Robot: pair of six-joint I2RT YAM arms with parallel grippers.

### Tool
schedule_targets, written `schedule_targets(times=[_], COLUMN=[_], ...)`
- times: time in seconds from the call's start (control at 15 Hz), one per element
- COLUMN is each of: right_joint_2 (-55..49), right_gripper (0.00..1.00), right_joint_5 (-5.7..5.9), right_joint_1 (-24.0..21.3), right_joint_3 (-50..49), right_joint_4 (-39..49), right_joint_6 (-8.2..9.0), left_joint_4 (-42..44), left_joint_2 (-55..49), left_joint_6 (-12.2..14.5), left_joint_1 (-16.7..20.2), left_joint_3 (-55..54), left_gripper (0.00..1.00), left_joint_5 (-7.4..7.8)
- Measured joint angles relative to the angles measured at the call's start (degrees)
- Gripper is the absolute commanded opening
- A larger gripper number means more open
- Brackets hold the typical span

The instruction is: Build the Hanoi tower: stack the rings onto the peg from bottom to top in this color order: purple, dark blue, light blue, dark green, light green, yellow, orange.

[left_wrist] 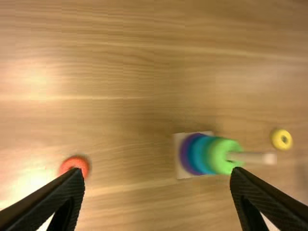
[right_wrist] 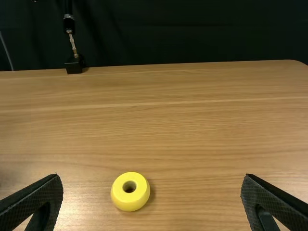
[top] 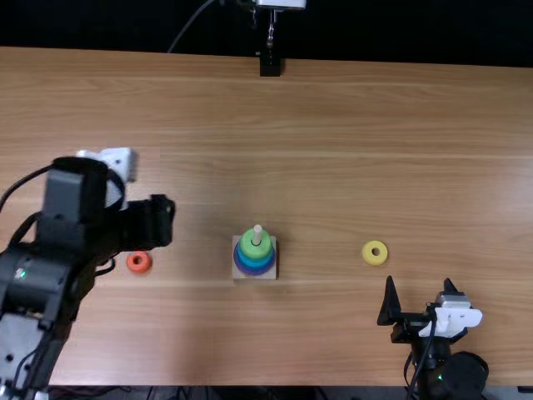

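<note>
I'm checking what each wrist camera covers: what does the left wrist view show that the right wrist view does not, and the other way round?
Left wrist view: the orange ring, and the pale base with the peg carrying purple, blue and green rings.

Right wrist view: the black stand at the table's far edge, with the dark backdrop behind.

Both: the yellow ring lying on the wooden table, and open fingers, the left gripper's in one and the right gripper's in the other.
</note>
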Motion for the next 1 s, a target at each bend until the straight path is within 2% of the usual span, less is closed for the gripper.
schedule_targets(times=[0.07, 0.27, 0.4, 0.53, 0.67, 0.87, 1.0], right_joint_2=[0.00, 0.00, 0.00, 0.00, 0.00, 0.00, 0.00], right_gripper=[1.00, 1.00, 1.00, 1.00, 1.00, 1.00, 1.00], right_joint_5=[0.00, 0.02, -0.02, -0.02, 0.02, -0.02, 0.00], right_joint_1=[0.00, 0.00, 0.00, 0.00, 0.00, 0.00, 0.00], right_joint_3=[0.00, 0.00, 0.00, 0.00, 0.00, 0.00, 0.00], right_joint_4=[-0.02, 0.00, 0.00, 0.00, 0.00, 0.00, 0.00], right_joint_6=[0.00, 0.00, 0.00, 0.00, 0.00, -0.02, -0.02], left_joint_4=[2.73, 14.43, 20.61, 21.97, 22.64, 23.19, 23.04], left_joint_2=[-3.76, -16.35, -24.94, -31.98, -39.85, -50.16, -54.45], left_joint_6=[0.00, 0.00, -0.02, 0.90, 4.24, 11.17, 13.70], left_joint_1=[2.56, 6.88, 8.02, 8.02, 8.02, 8.02, 8.13], left_joint_3=[-4.44, -18.05, -27.76, -37.31, -44.54, -53.33, -58.97], left_gripper=[1.00, 1.00, 1.00, 1.00, 1.00, 1.00, 1.00], left_joint_5=[-0.07, 0.02, 0.04, 0.02, -0.07, -0.02, -0.02])
